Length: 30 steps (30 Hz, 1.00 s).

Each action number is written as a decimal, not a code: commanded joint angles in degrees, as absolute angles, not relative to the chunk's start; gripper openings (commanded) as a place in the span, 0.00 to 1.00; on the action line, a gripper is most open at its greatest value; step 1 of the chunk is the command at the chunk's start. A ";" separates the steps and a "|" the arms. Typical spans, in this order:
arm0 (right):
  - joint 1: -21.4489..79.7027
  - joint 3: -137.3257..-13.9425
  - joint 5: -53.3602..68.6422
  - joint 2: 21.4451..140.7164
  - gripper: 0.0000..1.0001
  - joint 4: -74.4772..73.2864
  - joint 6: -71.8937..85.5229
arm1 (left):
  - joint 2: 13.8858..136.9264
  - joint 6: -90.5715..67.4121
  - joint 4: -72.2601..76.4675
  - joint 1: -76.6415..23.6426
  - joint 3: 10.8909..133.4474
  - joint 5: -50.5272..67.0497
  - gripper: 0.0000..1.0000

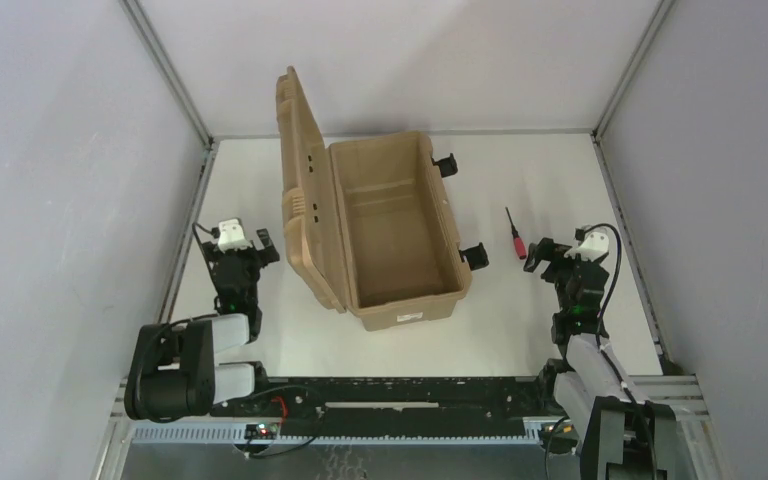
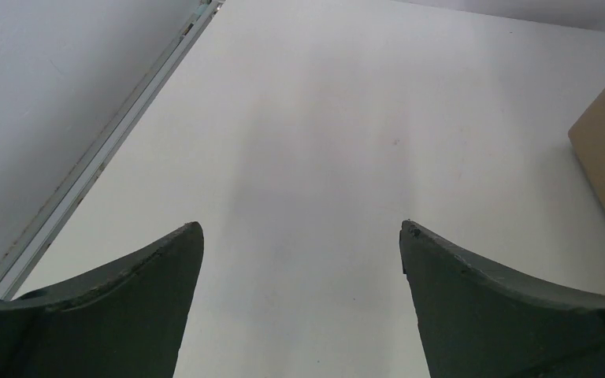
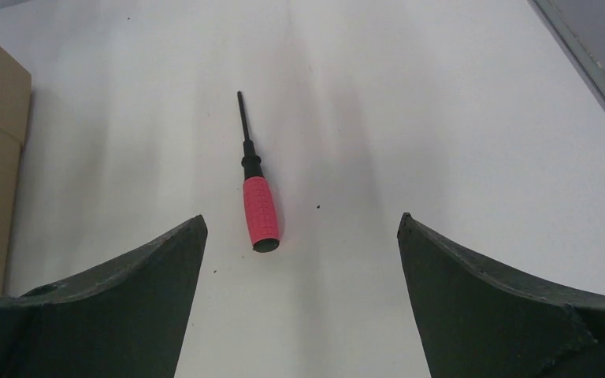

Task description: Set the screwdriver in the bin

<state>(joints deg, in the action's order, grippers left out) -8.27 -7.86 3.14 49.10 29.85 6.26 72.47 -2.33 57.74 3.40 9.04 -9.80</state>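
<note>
The step in hand looks to be the pick-up. The screwdriver (image 3: 258, 206) lies flat on the table (image 1: 520, 330) to the right of the bin (image 1: 407, 311), clear of its right wall and roughly level with the nearer black latch (image 1: 474, 255). Its red handle points toward the robot and its dark shaft away. The right gripper (image 3: 301, 224) hovers just on the near side of it, jaws spread as wide as they go and nothing between them. In the wrist view the handle sits left of the midline between the two fingers. To do this well, I judge the arm should shift a little toward the bin to centre the handle, and descend until the fingertips nearly meet the table. It should then close across the red handle rather than the thin shaft, which offers less to hold and could roll. The bin's lid (image 1: 298, 180) stands raised on its left side, so the carry can come in over the right rim. The right arm is folded low, forearm reaching forward, wrist tipped down at the tool. The left gripper (image 2: 301, 228), left of the bin beside the raised lid, is likewise wide open and empty.
</note>
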 commanded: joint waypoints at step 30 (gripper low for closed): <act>2.51 -76.31 -3.74 103.22 0.97 -43.09 2.81 | 72.42 -1.23 61.17 3.60 10.91 -9.00 1.00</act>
